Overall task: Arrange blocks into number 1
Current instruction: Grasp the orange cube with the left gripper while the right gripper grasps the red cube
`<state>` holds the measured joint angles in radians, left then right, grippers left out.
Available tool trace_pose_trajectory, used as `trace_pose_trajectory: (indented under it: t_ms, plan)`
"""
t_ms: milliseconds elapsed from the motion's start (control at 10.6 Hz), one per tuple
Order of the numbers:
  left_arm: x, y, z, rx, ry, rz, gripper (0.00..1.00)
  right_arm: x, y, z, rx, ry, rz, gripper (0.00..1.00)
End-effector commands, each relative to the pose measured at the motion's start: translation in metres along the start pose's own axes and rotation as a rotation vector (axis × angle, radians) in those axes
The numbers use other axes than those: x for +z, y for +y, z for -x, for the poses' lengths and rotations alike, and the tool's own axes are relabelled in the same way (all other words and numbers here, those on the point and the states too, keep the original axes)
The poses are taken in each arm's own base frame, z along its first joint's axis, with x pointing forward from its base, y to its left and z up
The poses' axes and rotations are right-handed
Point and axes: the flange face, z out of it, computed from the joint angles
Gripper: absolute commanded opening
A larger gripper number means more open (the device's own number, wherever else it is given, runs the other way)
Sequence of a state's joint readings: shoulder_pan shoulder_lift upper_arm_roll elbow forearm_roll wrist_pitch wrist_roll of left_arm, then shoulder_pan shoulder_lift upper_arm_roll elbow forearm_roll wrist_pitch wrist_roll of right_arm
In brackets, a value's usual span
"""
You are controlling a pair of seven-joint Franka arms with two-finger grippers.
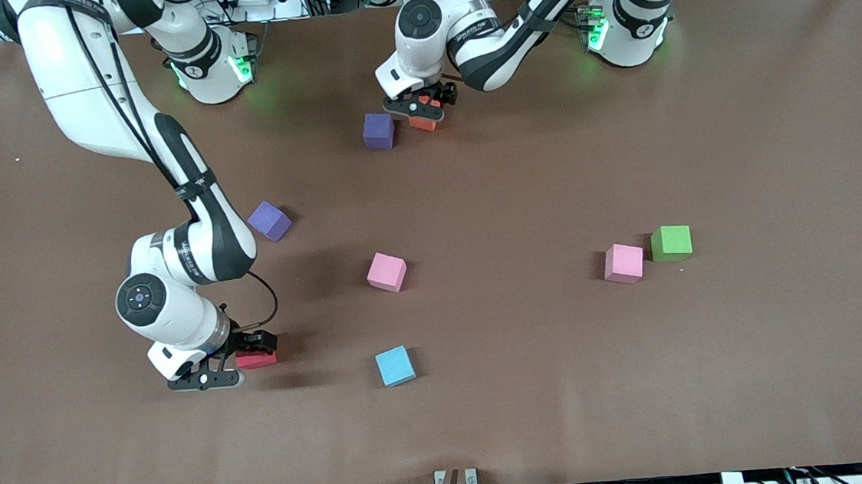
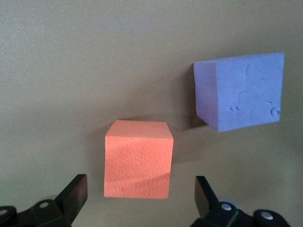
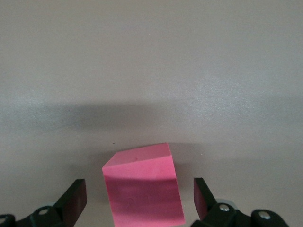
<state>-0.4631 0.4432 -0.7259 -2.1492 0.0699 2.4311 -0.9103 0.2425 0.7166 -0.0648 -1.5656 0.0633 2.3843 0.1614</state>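
An orange block (image 1: pixel 423 122) (image 2: pixel 137 158) lies close to the bases, beside a dark purple block (image 1: pixel 378 131) (image 2: pixel 239 92). My left gripper (image 1: pixel 427 108) (image 2: pixel 140 196) is low over the orange block and open, with a gap on each side. A red block (image 1: pixel 257 358) (image 3: pixel 144 189) lies toward the right arm's end, turned slightly askew. My right gripper (image 1: pixel 249 350) (image 3: pixel 138 198) is open and straddles it without touching. Loose on the table are a lighter purple block (image 1: pixel 269 221), two pink blocks (image 1: pixel 386 272) (image 1: pixel 624 263), a blue block (image 1: pixel 395 365) and a green block (image 1: pixel 671 242).
The brown table (image 1: pixel 738 133) carries only the blocks. The green block sits just beside the pink one toward the left arm's end. The right arm's forearm stretches over the table beside the lighter purple block. A small bracket (image 1: pixel 455 482) sits at the table edge nearest the front camera.
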Motion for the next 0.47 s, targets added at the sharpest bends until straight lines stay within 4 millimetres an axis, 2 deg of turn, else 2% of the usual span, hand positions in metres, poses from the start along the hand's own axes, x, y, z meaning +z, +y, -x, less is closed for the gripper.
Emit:
trace_pose_trajectory:
  t_ms: [0, 282, 376]
  plan:
    - [0.014, 0.001, -0.006, -0.011, 0.035, -0.009, 1.00, 0.001, -0.002, -0.005, 0.011, 0.017, -0.006, 1.00]
    - [0.029, -0.001, -0.009, -0.019, 0.015, -0.014, 1.00, 0.008, -0.003, -0.002, -0.003, 0.009, -0.002, 1.00]
    - [0.034, 0.001, -0.006, -0.014, 0.014, -0.007, 0.86, 0.011, -0.002, -0.001, -0.011, 0.005, 0.004, 1.00]
